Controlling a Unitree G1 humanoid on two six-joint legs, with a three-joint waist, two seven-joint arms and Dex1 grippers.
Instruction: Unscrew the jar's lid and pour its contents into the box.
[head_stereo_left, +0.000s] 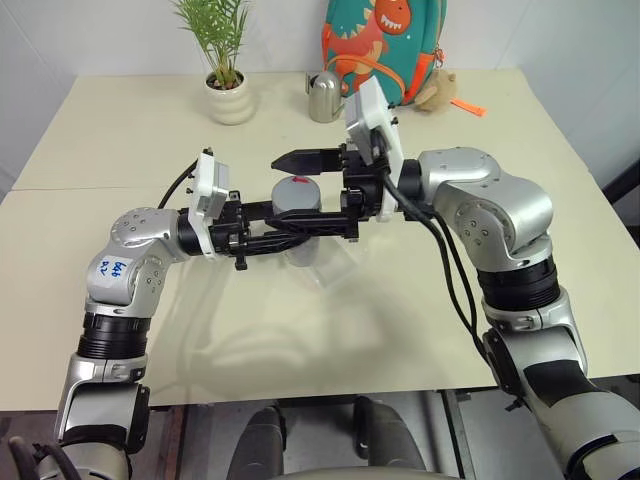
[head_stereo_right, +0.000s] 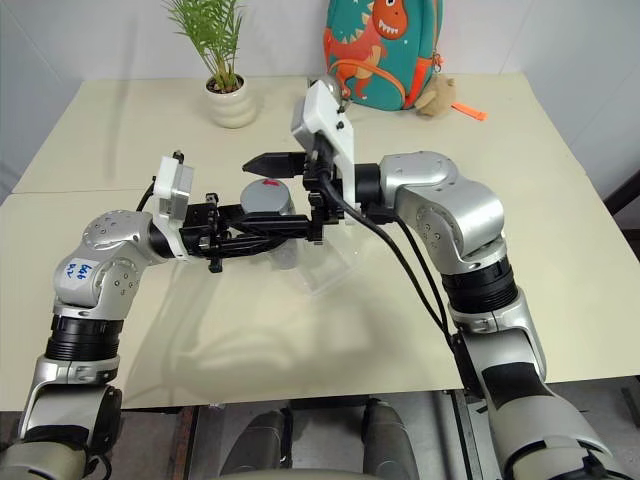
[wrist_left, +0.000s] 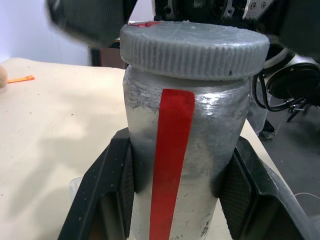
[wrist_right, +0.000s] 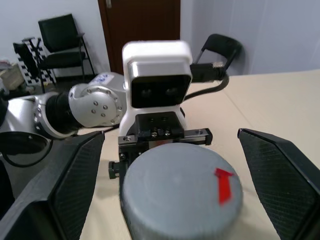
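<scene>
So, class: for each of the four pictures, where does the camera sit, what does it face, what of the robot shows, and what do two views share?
Left eye, head: looks down on the beige table; both arms show.
Right eye: same scene; open right gripper around the round grey screw lid.
Left wrist: faces the silvery red-striped jar clamped in left gripper.
Right wrist: faces lid and left arm.
Both wrist views share the lid.

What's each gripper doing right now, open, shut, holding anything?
Left gripper: shut on the jar, lid on.
Right gripper: open, fingers either side of the lid, not gripping.
</scene>
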